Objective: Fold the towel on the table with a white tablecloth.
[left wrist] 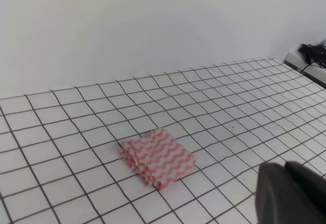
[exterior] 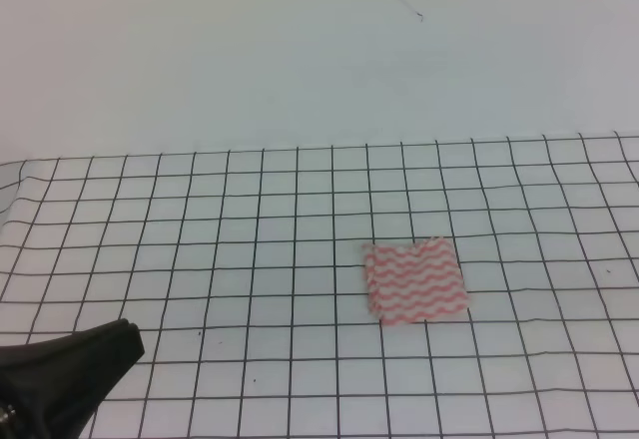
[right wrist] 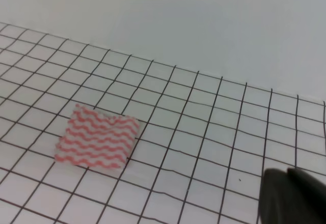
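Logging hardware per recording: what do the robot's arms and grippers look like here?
Only slivers show. The left arm is a matte black, rounded housing. Each wrist view catches a dark, blurred gripper edge at the lower right corner. No cables or markings are visible on them.

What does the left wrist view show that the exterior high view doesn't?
Only the left wrist view shows black cables at the table's far right edge, and layered, ruffled towel edges. Only the exterior high view shows a dark arm part at lower left and the whole width of the tablecloth. Both show the towel lying on the white tablecloth, with nothing touching it, below a plain wall.
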Motion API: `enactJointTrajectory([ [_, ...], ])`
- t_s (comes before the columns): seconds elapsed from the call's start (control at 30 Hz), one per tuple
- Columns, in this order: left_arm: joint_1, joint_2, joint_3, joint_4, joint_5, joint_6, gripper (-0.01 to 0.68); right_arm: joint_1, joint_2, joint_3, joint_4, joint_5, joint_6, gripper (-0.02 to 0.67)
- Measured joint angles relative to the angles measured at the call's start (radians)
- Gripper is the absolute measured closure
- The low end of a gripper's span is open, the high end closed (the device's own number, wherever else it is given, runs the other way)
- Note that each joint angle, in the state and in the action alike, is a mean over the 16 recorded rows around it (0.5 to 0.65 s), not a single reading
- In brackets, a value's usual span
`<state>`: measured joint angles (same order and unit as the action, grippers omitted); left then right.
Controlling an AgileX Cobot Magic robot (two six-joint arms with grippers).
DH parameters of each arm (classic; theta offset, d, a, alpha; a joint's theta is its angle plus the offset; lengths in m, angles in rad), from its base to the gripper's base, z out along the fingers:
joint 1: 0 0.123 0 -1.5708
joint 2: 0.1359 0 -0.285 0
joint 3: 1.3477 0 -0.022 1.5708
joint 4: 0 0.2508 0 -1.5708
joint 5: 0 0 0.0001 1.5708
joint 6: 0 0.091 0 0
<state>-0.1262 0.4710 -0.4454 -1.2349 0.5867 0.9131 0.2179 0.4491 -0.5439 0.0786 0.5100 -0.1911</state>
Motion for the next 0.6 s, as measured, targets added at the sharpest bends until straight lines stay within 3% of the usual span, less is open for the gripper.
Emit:
enactJointTrajectory([
  [0.27, 0.020, -0.080, 0.018, 0.184, -0.057, -0.122, 0.672, 0.000, 0.000, 0.000, 0.000, 0.000, 0.000, 0.650],
  [0.6, 0.086, -0.299, 0.207, 0.746, -0.261, -0.612, 0.672, 0.000, 0.001, 0.000, 0.000, 0.002, 0.000, 0.650],
])
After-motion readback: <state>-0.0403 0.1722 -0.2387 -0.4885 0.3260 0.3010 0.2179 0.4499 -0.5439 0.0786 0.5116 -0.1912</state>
